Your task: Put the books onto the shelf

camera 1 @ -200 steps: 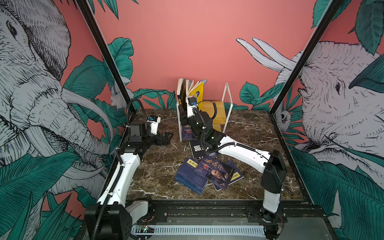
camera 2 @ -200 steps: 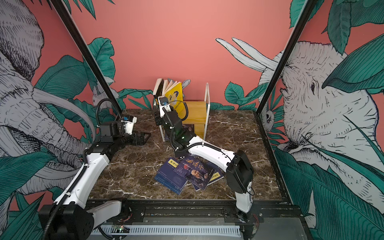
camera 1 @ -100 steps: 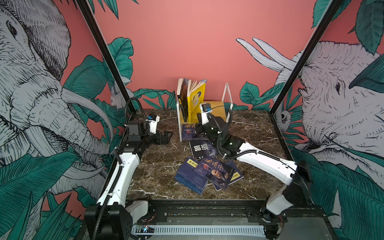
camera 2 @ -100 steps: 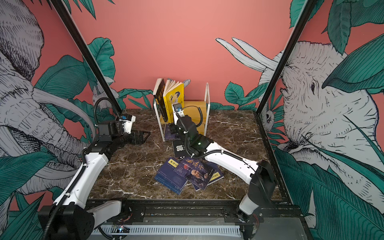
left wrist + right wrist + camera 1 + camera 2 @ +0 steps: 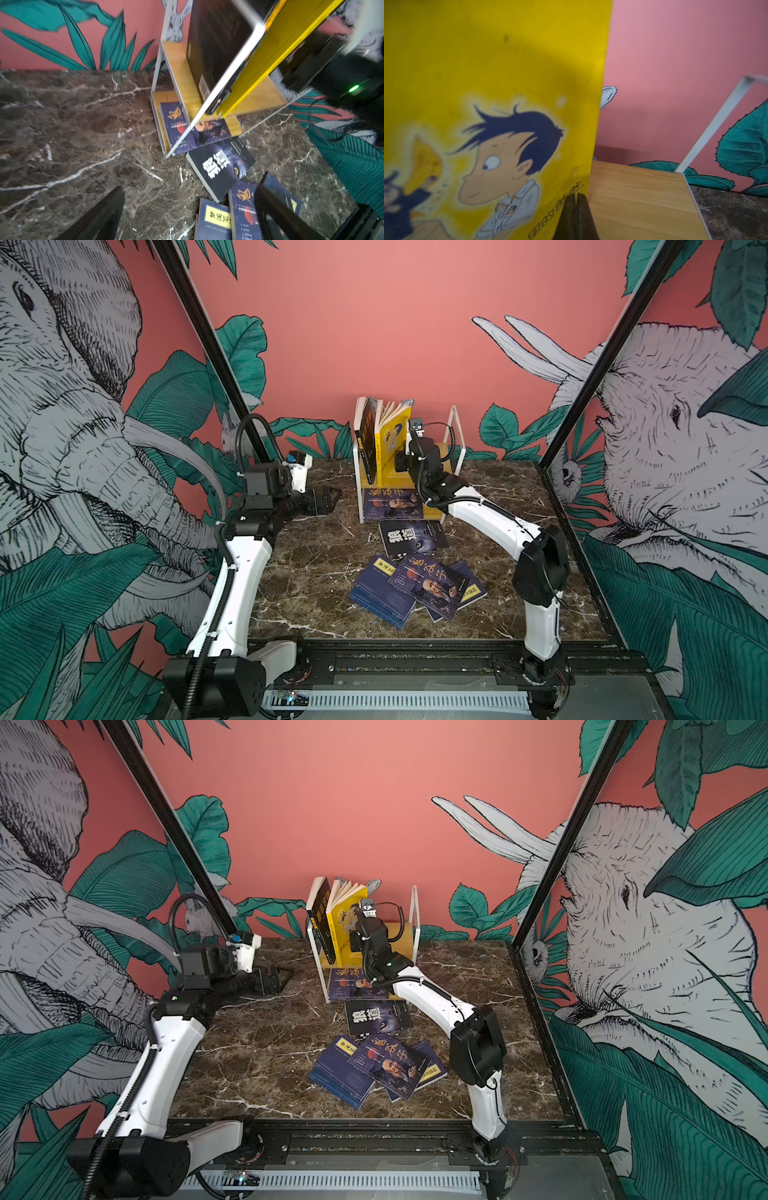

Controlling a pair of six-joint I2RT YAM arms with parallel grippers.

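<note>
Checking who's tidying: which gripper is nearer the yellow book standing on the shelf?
Right. The right gripper, shut, sits by the yellow book on the shelf; the left gripper hangs open above the table, left of the shelf in both top views.

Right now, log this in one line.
left gripper: open; right gripper: shut beside yellow book; yellow book: standing on shelf; black book: on table

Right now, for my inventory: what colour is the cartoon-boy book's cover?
The cartoon-boy book is bright yellow, clearest in the right wrist view.
</note>
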